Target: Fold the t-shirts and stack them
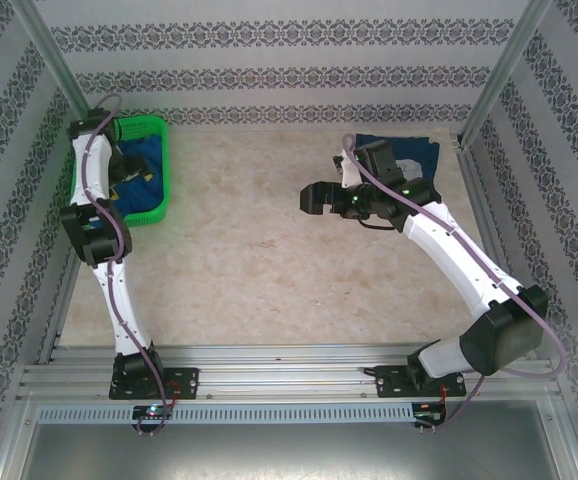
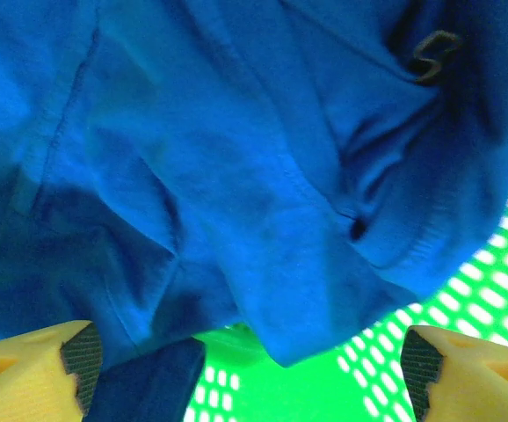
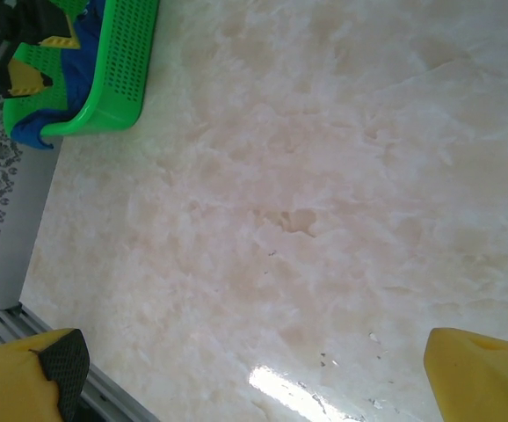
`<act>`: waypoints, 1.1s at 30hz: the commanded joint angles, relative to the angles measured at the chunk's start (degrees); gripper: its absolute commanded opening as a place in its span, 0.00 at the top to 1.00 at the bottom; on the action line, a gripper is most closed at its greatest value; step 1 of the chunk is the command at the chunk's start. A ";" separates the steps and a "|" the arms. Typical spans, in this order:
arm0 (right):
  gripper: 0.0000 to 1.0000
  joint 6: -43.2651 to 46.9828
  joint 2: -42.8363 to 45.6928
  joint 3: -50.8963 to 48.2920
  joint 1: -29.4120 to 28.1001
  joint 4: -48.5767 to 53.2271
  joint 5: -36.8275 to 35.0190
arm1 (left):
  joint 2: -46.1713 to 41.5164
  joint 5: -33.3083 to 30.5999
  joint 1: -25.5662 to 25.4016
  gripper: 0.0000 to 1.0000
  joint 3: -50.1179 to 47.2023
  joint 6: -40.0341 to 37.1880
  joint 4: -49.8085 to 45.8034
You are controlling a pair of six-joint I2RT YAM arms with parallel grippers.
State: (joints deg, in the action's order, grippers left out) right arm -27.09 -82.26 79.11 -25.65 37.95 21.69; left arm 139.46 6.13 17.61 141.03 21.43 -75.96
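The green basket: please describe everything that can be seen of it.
The green basket is rectangular, of bright plastic, with mesh walls and floor and a smooth rim. It stands upright on the table at the far left corner. Crumpled blue t-shirts lie inside it. The left gripper reaches down into it, fingers open over the cloth.

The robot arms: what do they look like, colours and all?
Both the left arm and right arm have white links with black joints, and a purplish cable runs along each. Their fingers are yellow with black textured pads. Small green lights glow on them.
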 commanded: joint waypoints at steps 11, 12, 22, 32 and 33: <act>0.02 -0.52 1.33 -1.53 -3.62 -0.51 -4.55 | -0.64 1.51 -1.43 0.62 -11.15 -1.65 8.31; 0.02 -0.64 1.68 -1.82 -3.50 -0.58 -4.56 | -1.27 2.93 -1.39 0.67 -12.41 -1.50 9.78; 0.02 -1.93 4.63 -5.52 -0.84 -4.40 -0.42 | -15.07 10.12 -1.41 1.00 -22.54 -0.93 20.33; 0.02 -0.25 6.85 -8.89 5.87 -10.89 9.69 | -30.76 16.53 -3.57 1.00 -29.82 5.29 29.03; 0.02 -0.08 6.85 -8.80 6.40 -10.80 10.06 | -31.47 16.64 -3.88 1.00 -28.91 5.35 28.75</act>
State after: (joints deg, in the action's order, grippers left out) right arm -28.38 -76.86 70.67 -20.49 29.71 27.51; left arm 110.32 20.34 14.98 111.35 24.58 -50.24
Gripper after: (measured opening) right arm 0.982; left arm 0.051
